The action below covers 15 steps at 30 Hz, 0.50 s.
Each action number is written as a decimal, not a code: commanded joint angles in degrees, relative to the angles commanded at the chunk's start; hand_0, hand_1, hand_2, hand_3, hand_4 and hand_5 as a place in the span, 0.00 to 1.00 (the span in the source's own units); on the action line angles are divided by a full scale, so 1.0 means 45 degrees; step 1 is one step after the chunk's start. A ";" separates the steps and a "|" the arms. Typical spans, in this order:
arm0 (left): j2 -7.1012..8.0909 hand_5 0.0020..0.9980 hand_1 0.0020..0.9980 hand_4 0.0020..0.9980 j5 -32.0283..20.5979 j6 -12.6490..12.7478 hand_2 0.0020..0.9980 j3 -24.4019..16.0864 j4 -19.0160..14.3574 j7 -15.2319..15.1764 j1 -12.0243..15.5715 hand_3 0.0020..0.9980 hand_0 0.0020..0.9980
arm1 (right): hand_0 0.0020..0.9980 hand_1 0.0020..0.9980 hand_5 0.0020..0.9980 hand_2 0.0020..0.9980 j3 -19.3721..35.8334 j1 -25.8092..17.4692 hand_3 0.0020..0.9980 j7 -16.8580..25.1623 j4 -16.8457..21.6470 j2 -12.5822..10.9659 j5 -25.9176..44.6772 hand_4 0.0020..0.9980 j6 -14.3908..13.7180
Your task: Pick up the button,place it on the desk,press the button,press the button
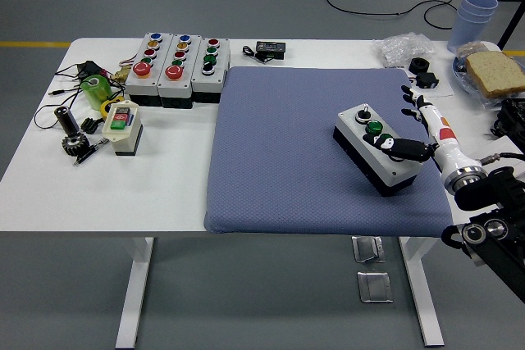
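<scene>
A grey button box [379,150] with a black base lies at an angle on the right part of the blue mat [287,161]. Its top shows a black button [363,112] and two green buttons [374,127]. My right hand [414,125] comes in from the right edge and is open. Its black thumb [402,149] lies across the box's top, over the spot nearest me, and partly hides the nearer green button. The other fingers [408,100] stretch out just beyond the box's right side, clear of it. No left arm shows.
Three button boxes [178,67] stand in a row at the back left. A cream switch box [123,127], a green object [96,88] and a gear [74,143] lie at the left. Bread on a plate [495,71], blue cups [476,10] and a plastic bag [402,47] crowd the back right.
</scene>
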 joint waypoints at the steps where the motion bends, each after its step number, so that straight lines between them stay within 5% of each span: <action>1: 0.0000 0.85 0.64 0.33 0.0000 0.0000 0.66 0.0000 0.0000 0.0000 0.0001 0.56 0.65 | 1.00 0.90 0.21 0.99 -0.0011 0.0013 0.99 -0.0061 -0.0009 0.0008 -0.0331 1.00 0.0010; 8: -0.0017 0.86 0.64 0.33 0.0012 -0.0008 0.66 -0.0028 0.0000 0.0006 0.0060 0.56 0.65 | 1.00 0.92 0.22 1.00 -0.0343 0.0429 1.00 -0.1322 -0.0317 0.0567 -0.3617 1.00 0.0431; 15: -0.0028 0.85 0.64 0.33 0.0130 -0.0048 0.66 -0.0023 0.0000 0.0015 0.0113 0.56 0.65 | 1.00 0.92 0.23 1.00 -0.0644 0.1173 1.00 -0.2029 -0.1422 0.1462 -0.4691 1.00 0.0457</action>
